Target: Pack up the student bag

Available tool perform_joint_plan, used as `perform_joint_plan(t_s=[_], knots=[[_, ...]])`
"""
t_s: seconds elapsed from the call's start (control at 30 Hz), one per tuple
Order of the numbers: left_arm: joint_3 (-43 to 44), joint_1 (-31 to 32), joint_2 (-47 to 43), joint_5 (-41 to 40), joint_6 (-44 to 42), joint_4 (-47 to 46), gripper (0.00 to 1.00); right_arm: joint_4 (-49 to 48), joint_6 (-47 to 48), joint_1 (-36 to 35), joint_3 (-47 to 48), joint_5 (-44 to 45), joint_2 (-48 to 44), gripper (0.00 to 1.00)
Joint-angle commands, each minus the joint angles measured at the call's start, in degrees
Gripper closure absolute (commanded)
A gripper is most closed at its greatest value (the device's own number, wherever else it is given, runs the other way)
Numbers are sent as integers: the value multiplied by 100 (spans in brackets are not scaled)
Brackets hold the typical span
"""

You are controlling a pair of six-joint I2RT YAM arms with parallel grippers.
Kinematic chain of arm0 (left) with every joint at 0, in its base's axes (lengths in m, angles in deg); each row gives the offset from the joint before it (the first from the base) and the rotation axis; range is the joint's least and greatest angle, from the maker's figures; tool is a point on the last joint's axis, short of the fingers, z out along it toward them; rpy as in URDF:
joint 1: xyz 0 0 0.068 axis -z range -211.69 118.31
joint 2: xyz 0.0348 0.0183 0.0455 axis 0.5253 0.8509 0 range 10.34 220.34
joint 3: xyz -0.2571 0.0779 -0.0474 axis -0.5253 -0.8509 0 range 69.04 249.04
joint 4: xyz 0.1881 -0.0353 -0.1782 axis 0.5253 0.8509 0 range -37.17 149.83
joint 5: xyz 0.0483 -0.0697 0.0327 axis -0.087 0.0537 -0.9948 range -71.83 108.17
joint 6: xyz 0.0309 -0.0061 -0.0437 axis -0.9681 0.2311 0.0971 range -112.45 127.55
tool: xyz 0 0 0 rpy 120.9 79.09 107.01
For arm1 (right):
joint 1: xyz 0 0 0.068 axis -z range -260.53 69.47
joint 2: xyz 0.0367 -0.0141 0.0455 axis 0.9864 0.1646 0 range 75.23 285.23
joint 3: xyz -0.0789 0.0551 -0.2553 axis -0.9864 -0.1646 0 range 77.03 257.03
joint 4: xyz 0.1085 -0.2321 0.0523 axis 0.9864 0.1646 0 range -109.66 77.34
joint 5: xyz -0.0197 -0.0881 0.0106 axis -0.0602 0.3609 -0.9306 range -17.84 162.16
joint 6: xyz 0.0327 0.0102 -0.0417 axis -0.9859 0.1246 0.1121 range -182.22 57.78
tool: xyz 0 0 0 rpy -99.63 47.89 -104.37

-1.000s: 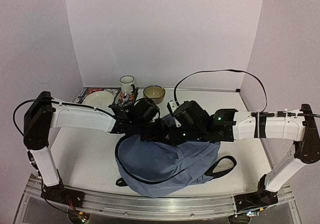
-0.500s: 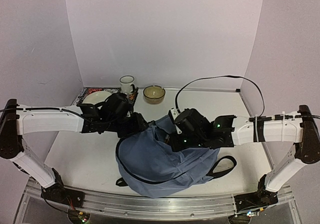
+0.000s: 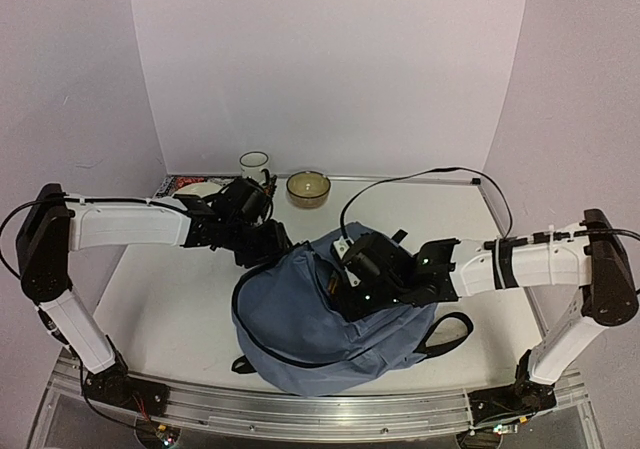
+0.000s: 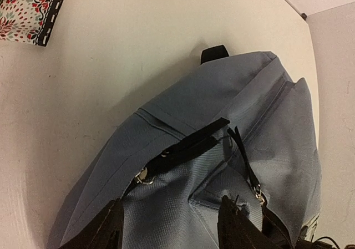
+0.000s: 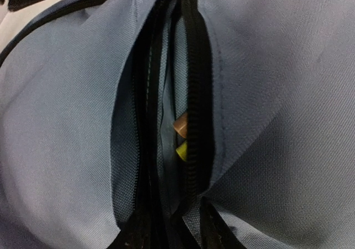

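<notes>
Overhead, left gripper [image 4: 175, 227] hangs released, woven grey-blue student bag [image 3: 300, 319] just beneath. Right gripper [image 3: 350, 274] tilts down over the black zipper slit [image 5: 191, 93]; grip unreadable.

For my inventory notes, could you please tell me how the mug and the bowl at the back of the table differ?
The mug is white with a dark rim, while the bowl is yellowish-brown. The mug is tall and narrow; the bowl is low and wide. The mug has a side handle, and the bowl shows none. Both stand upright, mouths up, side by side without touching.
</notes>
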Motion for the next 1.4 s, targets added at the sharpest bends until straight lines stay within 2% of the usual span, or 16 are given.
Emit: perform_joint_plan(t_s=[0.0,0.13,0.3,0.57,0.7,0.83,1.0,1.1,1.17,1.37], knots=[[652,-79,66,14,-658,326,39,628,522,-51,703,94,-450,59],[797,-107,81,-124,-932,529,36,857,805,-8,1256,237,-473,54],[887,-207,200,-134,-1110,669,32,897,922,298,1869,150,-211,56],[1286,-339,631,-39,-1657,820,26,897,978,773,2414,94,701,76],[1462,-348,927,126,-1966,830,25,864,822,776,2343,-35,1003,81],[1543,-357,1241,443,-2162,832,25,617,577,778,1881,-149,1083,84],[1618,-356,1523,801,-2259,823,26,307,456,774,1490,-405,1162,85],[1624,-358,1574,971,-2271,779,32,207,453,771,1420,-410,1214,85],[1579,-358,1539,1162,-2272,687,39,186,471,780,1434,-403,1293,85],[1313,-358,1107,1416,-2187,348,76,168,456,774,1455,-544,1374,85]])
